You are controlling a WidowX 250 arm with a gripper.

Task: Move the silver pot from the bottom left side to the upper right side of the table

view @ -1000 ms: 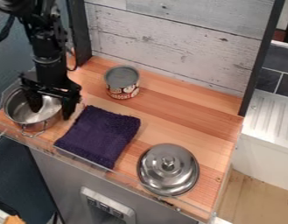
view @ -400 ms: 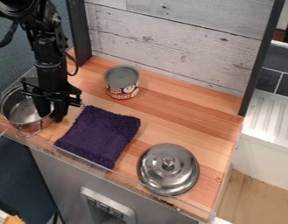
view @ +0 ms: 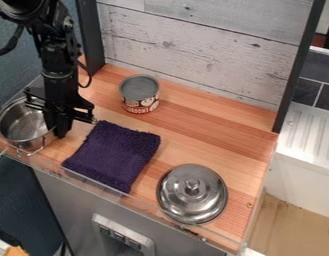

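I have the silver pot (view: 18, 123) at the table's (view: 213, 137) 9 o'clock, its 3 o'clock wall pinched, as I read it, in the gripper (view: 56, 133). Held one-sided, it could tilt and slip loose. Carried low toward 2 o'clock, it could drag the purple towel (view: 114, 156) or clip the can (view: 139, 93) at 12. Since the earlier frames, the pot has slid slightly toward 9 and my claw has narrowed.

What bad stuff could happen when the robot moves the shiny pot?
The pot sits at the table's left edge, so a nudge from the gripper might tip it over. Going to the upper right, it could bump the can or drag the purple cloth.
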